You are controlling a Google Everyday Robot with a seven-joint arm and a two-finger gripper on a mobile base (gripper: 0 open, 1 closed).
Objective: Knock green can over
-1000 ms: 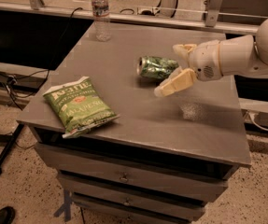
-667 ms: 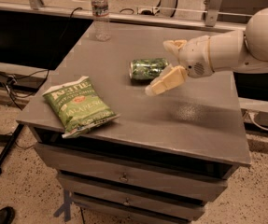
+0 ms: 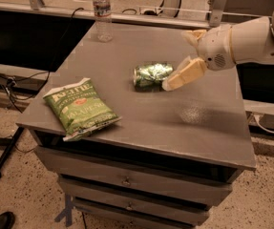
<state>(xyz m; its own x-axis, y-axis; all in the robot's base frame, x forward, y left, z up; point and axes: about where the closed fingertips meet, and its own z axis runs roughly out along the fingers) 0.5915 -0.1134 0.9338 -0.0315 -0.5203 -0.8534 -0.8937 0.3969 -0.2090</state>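
On the grey counter (image 3: 141,128), a little behind its middle, the green can (image 3: 151,75) lies on its side, with its length running about left to right. Its shiny skin shows pale markings; which end is the top I cannot tell.

Just to the right of the can is the gripper (image 3: 177,59), which comes in from the right edge on a thick white arm (image 3: 251,39) and hangs low over the counter. The jaws stand wide apart and hold nothing. The lower finger (image 3: 186,73) slants down to the left, and its tip is at the right end of the can, touching it or just beside it; I cannot say which. The upper finger (image 3: 194,35) is higher and further back, apart from the can.

Near the front left corner a flat green chip bag (image 3: 80,108) lies face up, well apart from the can. A clear water bottle (image 3: 102,13) stands upright at the back left edge. Under the counter are grey drawers (image 3: 127,180) with small knobs.
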